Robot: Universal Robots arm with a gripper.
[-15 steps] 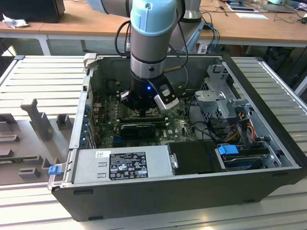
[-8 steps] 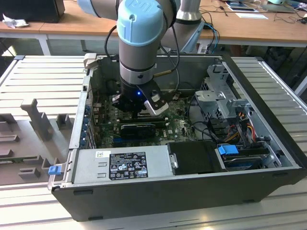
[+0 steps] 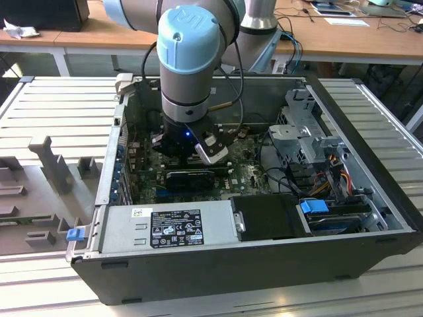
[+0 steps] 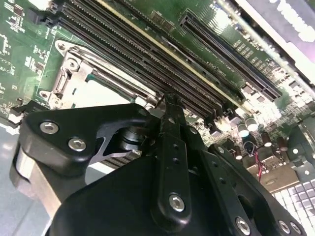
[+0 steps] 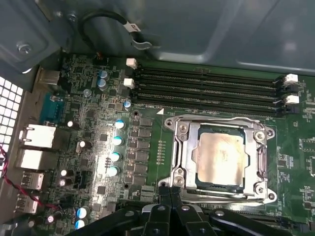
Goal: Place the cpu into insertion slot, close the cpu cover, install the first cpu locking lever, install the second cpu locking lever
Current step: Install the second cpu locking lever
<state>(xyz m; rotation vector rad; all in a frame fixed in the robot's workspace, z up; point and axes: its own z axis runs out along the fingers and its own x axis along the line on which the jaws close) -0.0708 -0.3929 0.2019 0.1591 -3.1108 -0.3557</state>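
Observation:
In the first wrist view the cpu (image 5: 220,157), a pale silvery-beige square, lies flat in the insertion slot (image 5: 197,182), whose dark rim shows around it. The cpu cover (image 5: 184,152), a silvery frame, lies down over the chip's edges. Thin metal levers run along the frame's near edge (image 5: 221,197) and far edge (image 5: 221,118). My gripper (image 5: 170,191) sits just beside the near edge of the socket, its black fingers (image 5: 162,196) pressed together with nothing visible between them. In the second wrist view the fingertips (image 4: 170,101) hover close to the cover (image 4: 74,78). The exterior view shows the gripper (image 3: 186,148) deep inside the computer case.
Long black memory slots (image 5: 206,88) run beside the socket. Capacitors (image 5: 117,140) and rear ports (image 5: 37,135) stand on its other side. The case wall (image 5: 197,29) rises behind. A power supply (image 3: 172,228), a drive cage (image 3: 304,132) and a black card (image 3: 192,178) crowd the case.

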